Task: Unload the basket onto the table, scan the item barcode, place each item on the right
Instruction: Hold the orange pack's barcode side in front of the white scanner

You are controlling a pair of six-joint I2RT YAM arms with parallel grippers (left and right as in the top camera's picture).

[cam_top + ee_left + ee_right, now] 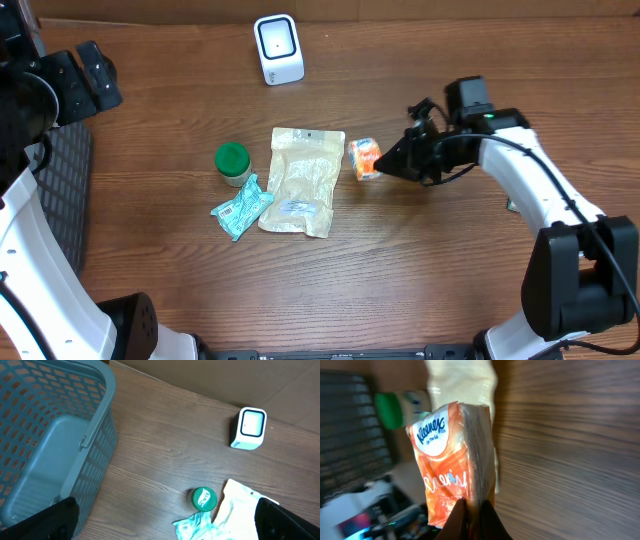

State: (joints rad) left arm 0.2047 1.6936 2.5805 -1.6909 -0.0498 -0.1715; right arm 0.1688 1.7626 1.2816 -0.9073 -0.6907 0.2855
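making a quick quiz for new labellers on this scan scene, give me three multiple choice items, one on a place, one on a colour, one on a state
1. Where does the white scanner stand relative to the beige pouch?
A) beyond it, toward the far edge of the table
B) lying on top of it
C) in front of it, at the near edge

2. What colour is the lid of the small jar?
A) red
B) green
C) black

3. What is the state of the right tool?
A) open wide over bare wood
B) shut on the tissue pack
C) out of every view

Answers:
1 A, the overhead view shows the scanner above the pouch, clear of it.
2 B, the lid is green in the overhead and left wrist views.
3 B, the right wrist view shows both fingers pinching the orange pack's edge.
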